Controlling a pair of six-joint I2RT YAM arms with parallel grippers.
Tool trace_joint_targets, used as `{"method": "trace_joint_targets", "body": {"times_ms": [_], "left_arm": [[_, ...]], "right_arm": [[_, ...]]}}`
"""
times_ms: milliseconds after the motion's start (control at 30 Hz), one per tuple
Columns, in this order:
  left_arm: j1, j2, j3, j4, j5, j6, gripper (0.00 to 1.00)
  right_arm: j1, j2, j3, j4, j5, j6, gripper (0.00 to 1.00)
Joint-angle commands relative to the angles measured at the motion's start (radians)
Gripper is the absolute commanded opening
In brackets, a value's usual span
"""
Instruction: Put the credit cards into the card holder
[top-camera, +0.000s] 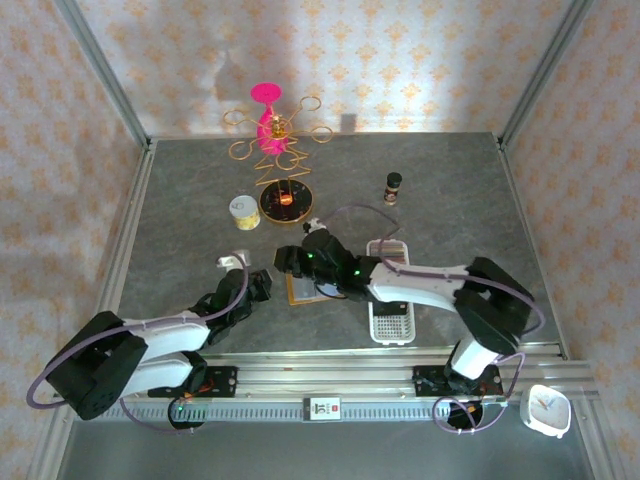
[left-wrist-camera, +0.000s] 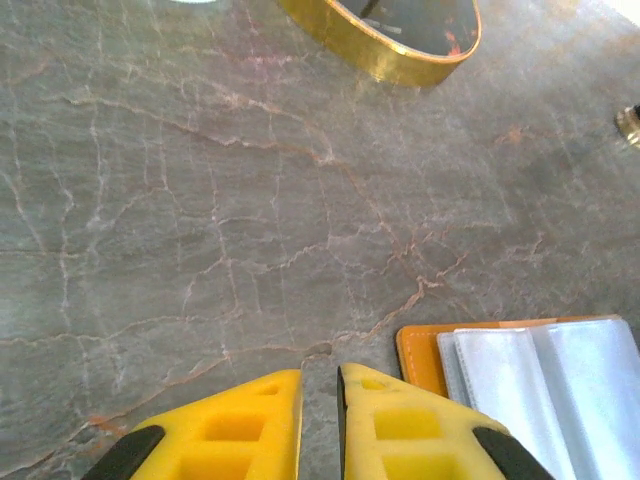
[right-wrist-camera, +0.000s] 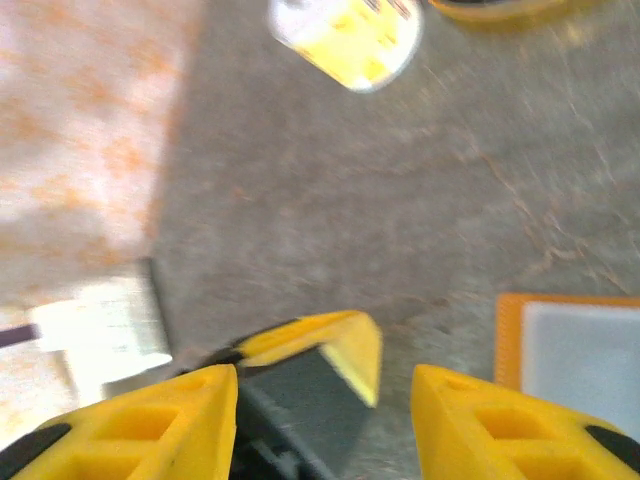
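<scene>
Left gripper (left-wrist-camera: 320, 385) nearly pressed together, empty; right gripper (right-wrist-camera: 322, 375) about half open. Card holder (left-wrist-camera: 420, 350) lies open, pockets possibly unfilled, so the loading looks not yet done.

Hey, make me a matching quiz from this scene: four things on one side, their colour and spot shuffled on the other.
Things:
1 card holder
2 tray
3 clock
4 bottle

Descriptions:
A white, at the near right corner
B dark, standing toward the back right
C orange, lying open in the middle
D white, long, just right of the card holder

Pairs: 1-C; 2-D; 3-A; 4-B
</scene>
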Motion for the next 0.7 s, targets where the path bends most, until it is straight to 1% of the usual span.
{"method": "trace_joint_targets", "body": {"times_ms": [0, 67, 133, 200, 267, 300, 333, 367, 400, 433, 467, 533, 600, 667], "left_arm": [[0.007, -0.051, -0.024, 0.015, -0.046, -0.004, 0.19], [0.006, -0.081, -0.037, 0.027, -0.038, 0.003, 0.19], [0.007, -0.108, -0.054, 0.05, -0.023, 0.01, 0.2], [0.005, -0.124, -0.065, 0.071, -0.009, 0.014, 0.2], [0.005, -0.131, -0.068, 0.08, 0.009, 0.017, 0.2], [0.004, -0.13, -0.068, 0.086, 0.023, 0.019, 0.2], [0.004, -0.129, -0.07, 0.095, 0.03, 0.02, 0.2], [0.004, -0.126, -0.07, 0.102, 0.041, 0.02, 0.2], [0.004, -0.122, -0.069, 0.105, 0.051, 0.019, 0.2], [0.004, -0.119, -0.07, 0.11, 0.057, 0.02, 0.2], [0.004, -0.116, -0.069, 0.115, 0.063, 0.017, 0.2], [0.004, -0.111, -0.068, 0.121, 0.071, 0.016, 0.2], [0.004, -0.106, -0.07, 0.126, 0.071, 0.018, 0.2], [0.002, -0.098, -0.07, 0.13, 0.069, 0.018, 0.2]], "right_arm": [[0.005, -0.176, 0.004, -0.016, 0.095, -0.166, 0.48], [0.005, -0.288, -0.026, -0.028, 0.144, -0.248, 0.49], [0.005, -0.402, -0.065, -0.022, 0.176, -0.34, 0.54], [0.005, -0.52, -0.134, 0.006, 0.197, -0.485, 0.62], [0.005, -0.615, -0.209, 0.014, 0.222, -0.656, 0.65], [0.005, -0.665, -0.253, 0.012, 0.214, -0.784, 0.67], [0.005, -0.706, -0.29, 0.003, 0.179, -0.934, 0.69], [0.005, -0.754, -0.327, -0.034, 0.111, -1.148, 0.74], [0.005, -0.794, -0.349, -0.121, 0.033, -1.349, 0.83], [0.004, -0.828, -0.357, -0.208, -0.01, -1.482, 0.88], [0.005, -0.853, -0.356, -0.287, -0.017, -1.568, 0.9], [0.005, -0.883, -0.353, -0.379, 0.052, -1.583, 0.92], [0.005, -0.903, -0.354, -0.522, 0.101, -1.672, 0.93], [0.004, -0.924, -0.377, -0.605, 0.192, -1.713, 0.94]]}}
